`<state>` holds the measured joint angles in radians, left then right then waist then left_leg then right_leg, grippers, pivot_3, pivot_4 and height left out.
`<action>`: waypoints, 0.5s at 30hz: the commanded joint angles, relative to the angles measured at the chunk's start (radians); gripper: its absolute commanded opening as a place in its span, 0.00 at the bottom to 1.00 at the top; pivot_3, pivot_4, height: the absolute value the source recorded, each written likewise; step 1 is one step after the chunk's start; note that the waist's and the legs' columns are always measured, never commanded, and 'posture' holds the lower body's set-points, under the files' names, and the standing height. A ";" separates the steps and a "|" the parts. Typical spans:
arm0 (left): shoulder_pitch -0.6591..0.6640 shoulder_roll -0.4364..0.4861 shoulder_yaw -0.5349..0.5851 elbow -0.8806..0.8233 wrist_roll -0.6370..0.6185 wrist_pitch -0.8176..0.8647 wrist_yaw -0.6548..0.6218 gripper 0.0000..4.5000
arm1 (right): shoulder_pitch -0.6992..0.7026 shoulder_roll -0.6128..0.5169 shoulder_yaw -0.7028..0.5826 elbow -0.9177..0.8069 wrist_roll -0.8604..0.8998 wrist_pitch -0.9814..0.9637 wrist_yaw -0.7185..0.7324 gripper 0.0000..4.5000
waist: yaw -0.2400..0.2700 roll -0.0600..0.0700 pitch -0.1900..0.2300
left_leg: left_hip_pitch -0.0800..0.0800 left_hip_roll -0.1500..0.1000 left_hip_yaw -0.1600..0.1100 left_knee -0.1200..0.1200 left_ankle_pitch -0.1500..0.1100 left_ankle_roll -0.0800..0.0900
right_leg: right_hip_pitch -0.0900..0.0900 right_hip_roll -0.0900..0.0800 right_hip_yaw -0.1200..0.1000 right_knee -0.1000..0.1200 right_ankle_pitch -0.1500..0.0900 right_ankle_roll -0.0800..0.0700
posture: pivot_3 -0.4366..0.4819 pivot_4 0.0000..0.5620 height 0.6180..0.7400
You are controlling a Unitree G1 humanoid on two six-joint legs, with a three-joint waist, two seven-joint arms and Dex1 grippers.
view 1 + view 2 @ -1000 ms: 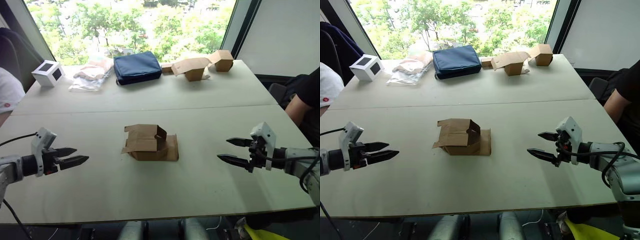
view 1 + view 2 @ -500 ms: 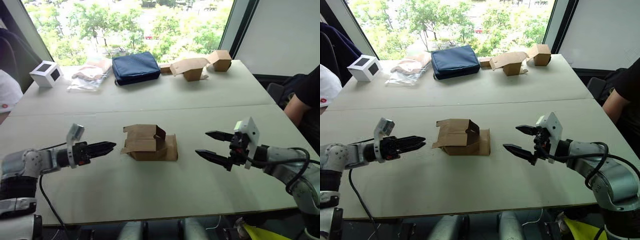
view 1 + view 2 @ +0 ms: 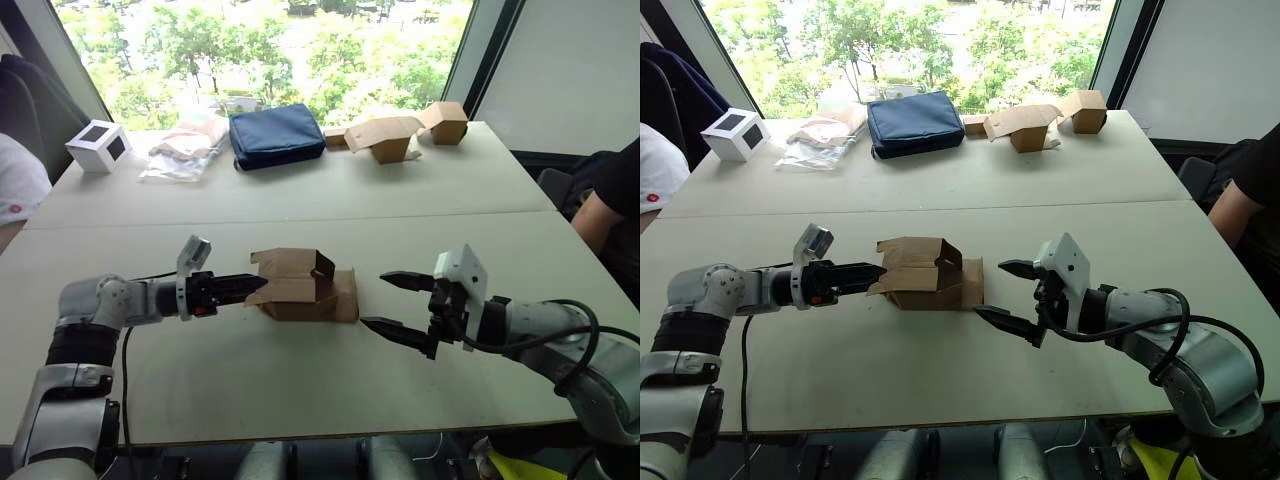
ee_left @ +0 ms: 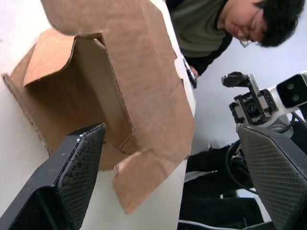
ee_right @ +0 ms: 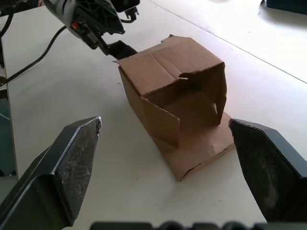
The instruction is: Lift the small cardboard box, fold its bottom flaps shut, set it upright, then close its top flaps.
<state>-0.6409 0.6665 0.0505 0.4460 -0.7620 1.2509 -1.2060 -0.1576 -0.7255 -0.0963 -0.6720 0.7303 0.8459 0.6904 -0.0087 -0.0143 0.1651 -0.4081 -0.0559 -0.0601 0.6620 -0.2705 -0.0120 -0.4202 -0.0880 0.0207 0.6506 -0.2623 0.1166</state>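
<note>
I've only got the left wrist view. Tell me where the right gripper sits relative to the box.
Observer: The right gripper hovers just off the open end of the small cardboard box, fingers spread, not touching it.
Operator: Report how the box is lying.
Observer: On its side on the table, with one flap flat on the tabletop, pointing toward the right gripper.
Operator: List what's along the far edge.
Observer: A white cube, a blue pouch and some lighter tan boxes, all well away from both arms.
</note>
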 commanded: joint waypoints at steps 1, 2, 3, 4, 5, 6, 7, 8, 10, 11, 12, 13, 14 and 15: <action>-0.052 -0.006 -0.026 0.048 0.037 -0.051 -0.044 0.99 | 0.037 0.018 -0.020 -0.027 0.035 0.003 -0.023 1.00 | 0.000 0.000 0.000 | 0.000 0.000 0.000 0.000 0.000 0.000 | 0.000 0.000 0.000 0.000 0.000 0.000 | 0.48 0.27 1.00; -0.067 -0.012 -0.035 0.062 0.047 -0.075 -0.060 0.99 | 0.061 0.023 -0.019 -0.030 0.035 -0.003 -0.027 1.00 | 0.000 0.000 0.000 | 0.000 0.000 0.000 0.000 0.000 0.000 | 0.000 0.000 0.000 0.000 0.000 0.000 | 0.48 0.27 1.00; -0.078 -0.016 -0.043 0.072 0.056 -0.094 -0.074 0.99 | 0.079 0.027 -0.018 -0.033 0.033 -0.008 -0.031 1.00 | 0.001 0.000 0.000 | 0.000 0.000 0.000 0.000 0.000 0.000 | 0.000 0.000 0.000 0.000 0.000 0.000 | 0.48 0.27 1.00; -0.086 -0.017 -0.048 0.080 0.063 -0.107 -0.086 0.99 | 0.090 0.029 -0.016 -0.037 0.033 -0.012 -0.035 1.00 | 0.000 0.000 0.000 | 0.000 0.000 0.000 0.000 0.000 0.000 | 0.000 0.000 0.000 0.000 0.000 0.000 | 0.48 0.27 1.00; -0.097 -0.021 -0.059 0.093 0.073 -0.116 -0.100 0.99 | 0.101 0.030 -0.016 -0.038 0.033 -0.016 -0.036 1.00 | -0.001 0.000 0.000 | 0.000 0.000 0.000 0.000 0.000 0.000 | 0.000 0.000 0.000 0.000 0.000 0.000 | 0.48 0.27 1.00; -0.106 -0.025 -0.071 0.109 0.086 -0.128 -0.113 0.99 | 0.108 0.031 -0.016 -0.038 0.030 -0.020 -0.038 1.00 | -0.001 0.000 0.000 | 0.000 0.000 0.000 0.000 0.000 0.000 | 0.000 0.000 0.000 0.000 0.000 0.000 | 0.48 0.27 1.00; -0.119 -0.033 -0.082 0.128 0.098 -0.138 -0.123 0.99 | 0.113 0.033 -0.016 -0.037 0.029 -0.024 -0.040 1.00 | -0.001 0.000 0.000 | 0.000 0.000 0.000 0.000 0.000 0.000 | 0.000 0.000 0.000 0.000 0.000 0.000 | 0.48 0.27 1.00; -0.130 -0.038 -0.090 0.144 0.109 -0.147 -0.132 0.99 | 0.116 0.033 -0.015 -0.036 0.027 -0.027 -0.042 1.00 | -0.002 0.000 0.000 | 0.000 0.000 0.000 0.000 0.000 0.000 | 0.000 0.001 0.000 0.000 0.000 0.000 | 0.48 0.27 1.00; -0.150 -0.050 -0.100 0.176 0.129 -0.162 -0.149 0.99 | 0.117 0.033 -0.014 -0.036 0.027 -0.030 -0.046 1.00 | -0.002 0.000 0.000 | 0.000 0.000 0.000 0.000 0.000 0.000 | 0.000 0.001 0.000 0.000 0.000 0.000 | 0.48 0.27 1.00; -0.163 -0.058 -0.107 0.196 0.141 -0.175 -0.157 0.99 | 0.118 0.033 -0.013 -0.034 0.025 -0.032 -0.047 1.00 | -0.002 0.000 0.000 | 0.000 0.000 0.000 0.000 0.000 0.000 | 0.000 0.001 0.000 0.000 0.000 0.000 | 0.48 0.27 1.00; -0.172 -0.064 -0.111 0.212 0.151 -0.184 -0.164 0.99 | 0.119 0.032 -0.012 -0.032 0.024 -0.034 -0.048 1.00 | -0.002 0.000 0.000 | 0.000 0.000 0.000 0.000 0.000 0.001 | 0.000 0.001 0.000 0.000 0.000 0.000 | 0.48 0.27 1.00; -0.185 -0.073 -0.114 0.233 0.159 -0.191 -0.170 0.99 | 0.122 0.031 -0.011 -0.031 0.022 -0.037 -0.049 1.00 | -0.002 0.000 0.000 | 0.000 0.000 0.000 0.000 0.000 0.001 | 0.000 0.001 0.000 0.000 0.000 0.000 | 0.48 0.27 1.00; -0.195 -0.081 -0.119 0.250 0.167 -0.194 -0.180 0.99 | 0.127 0.031 -0.009 -0.032 0.020 -0.038 -0.050 1.00 | -0.002 0.000 0.000 | 0.000 0.000 0.000 0.001 0.000 0.001 | 0.000 0.001 0.000 0.000 0.000 0.000 | 0.48 0.27 1.00; -0.201 -0.090 -0.128 0.261 0.175 -0.194 -0.190 0.99 | 0.130 0.030 -0.007 -0.032 0.019 -0.040 -0.051 1.00 | -0.001 0.000 0.000 | 0.000 0.000 0.000 0.001 0.000 0.001 | 0.000 0.001 0.000 0.000 0.000 0.000 | 0.48 0.27 1.00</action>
<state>-0.8121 0.5786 -0.0682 0.6965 -0.6004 1.0722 -1.3665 -0.0344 -0.6961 -0.0948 -0.6731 0.7480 0.8250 0.6427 -0.0097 -0.0146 0.1652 -0.4081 -0.0560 -0.0599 0.6630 -0.2706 -0.0113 -0.4196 -0.0869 0.0201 0.6508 -0.2623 0.1167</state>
